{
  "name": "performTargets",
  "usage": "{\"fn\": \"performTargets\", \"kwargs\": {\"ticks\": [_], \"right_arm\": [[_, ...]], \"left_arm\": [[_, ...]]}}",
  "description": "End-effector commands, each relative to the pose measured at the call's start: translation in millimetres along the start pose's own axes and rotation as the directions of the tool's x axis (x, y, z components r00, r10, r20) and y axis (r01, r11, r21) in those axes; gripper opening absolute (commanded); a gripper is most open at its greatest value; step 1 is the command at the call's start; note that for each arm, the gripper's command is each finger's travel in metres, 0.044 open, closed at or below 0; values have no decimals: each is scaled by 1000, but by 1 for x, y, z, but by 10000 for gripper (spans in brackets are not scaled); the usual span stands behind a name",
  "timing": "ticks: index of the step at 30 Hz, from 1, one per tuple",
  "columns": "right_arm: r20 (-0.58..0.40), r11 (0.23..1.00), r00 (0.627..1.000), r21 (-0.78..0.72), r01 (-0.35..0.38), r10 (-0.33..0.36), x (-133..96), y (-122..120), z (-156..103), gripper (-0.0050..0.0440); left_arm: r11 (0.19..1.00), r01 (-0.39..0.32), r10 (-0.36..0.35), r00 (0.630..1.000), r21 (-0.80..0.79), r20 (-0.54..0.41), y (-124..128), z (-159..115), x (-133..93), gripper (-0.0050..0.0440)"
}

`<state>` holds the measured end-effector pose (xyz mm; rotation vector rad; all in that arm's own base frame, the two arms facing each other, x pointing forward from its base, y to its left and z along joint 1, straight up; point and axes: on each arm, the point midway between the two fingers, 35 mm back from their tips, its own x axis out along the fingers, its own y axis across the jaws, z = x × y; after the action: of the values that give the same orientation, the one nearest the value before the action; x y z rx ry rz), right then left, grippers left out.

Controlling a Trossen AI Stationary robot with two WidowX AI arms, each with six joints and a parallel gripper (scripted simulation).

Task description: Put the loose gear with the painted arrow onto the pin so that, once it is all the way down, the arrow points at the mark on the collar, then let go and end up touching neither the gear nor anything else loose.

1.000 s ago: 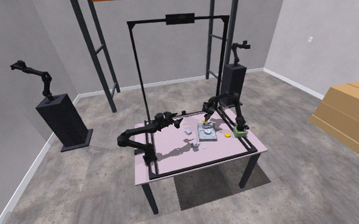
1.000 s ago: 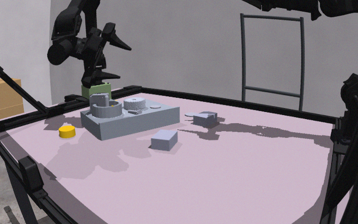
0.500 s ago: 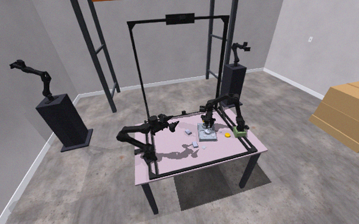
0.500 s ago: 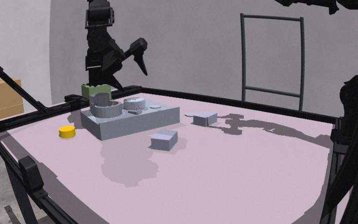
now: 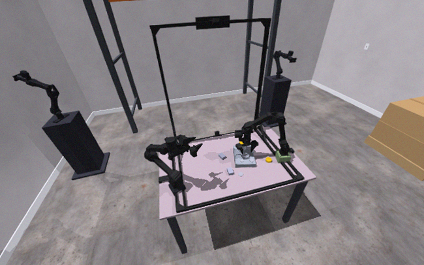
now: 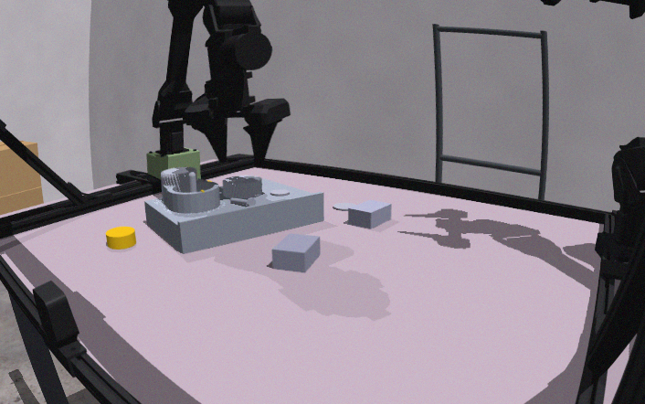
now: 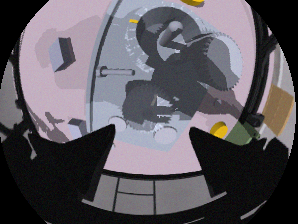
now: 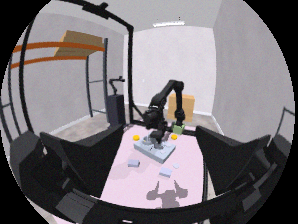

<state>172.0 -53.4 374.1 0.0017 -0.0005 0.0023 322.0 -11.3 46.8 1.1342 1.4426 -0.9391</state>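
Note:
A grey base block [image 6: 233, 214] lies on the pink table. On it stands a round collar [image 6: 190, 198] with a small yellow mark [image 6: 202, 191]. A pin [image 6: 192, 180] rises inside the collar, and a tall toothed gear [image 6: 172, 177] stands outside it. A second gear [image 6: 242, 186] sits on the block beside it. I cannot see an arrow on either gear. My left gripper [image 6: 240, 147] hangs open and empty above the block's far side, fingers pointing down; it also shows in the left wrist view [image 7: 153, 145]. My right gripper [image 5: 194, 148] is open and empty, high over the table's right side.
Two small grey blocks [image 6: 295, 250] [image 6: 369, 213] and a flat disc [image 6: 343, 206] lie on the table. A yellow cylinder [image 6: 121, 237] sits beside the base block. The green arm base [image 6: 172, 159] stands behind it. A black rail frames the table.

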Motion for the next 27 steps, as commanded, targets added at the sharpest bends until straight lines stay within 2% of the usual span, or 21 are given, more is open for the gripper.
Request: {"fn": "performTargets", "kwargs": {"ticks": [1, 9, 13, 17, 27], "right_arm": [[2, 1000, 1000, -4, 2, -2, -7, 7, 5, 400], [1, 1000, 1000, -1, 2, -2, -12, 15, 6, 400], [1, 1000, 1000, -1, 2, -2, -13, 16, 6, 400], [1, 1000, 1000, -1, 2, -2, -13, 16, 6, 400], [1, 1000, 1000, -1, 2, -2, -13, 16, 6, 400]], "left_arm": [[996, -9, 2, 997, 85, 78, 4, 0, -6, 400], [982, -20, -10, 987, 187, 159, 6, -2, -8, 400], [981, -21, -11, 987, 191, 163, 7, -2, -8, 400], [983, -15, -16, 986, 184, 166, 7, 1, 6, 400], [983, -15, -16, 986, 184, 166, 8, 2, 15, 400]]}}
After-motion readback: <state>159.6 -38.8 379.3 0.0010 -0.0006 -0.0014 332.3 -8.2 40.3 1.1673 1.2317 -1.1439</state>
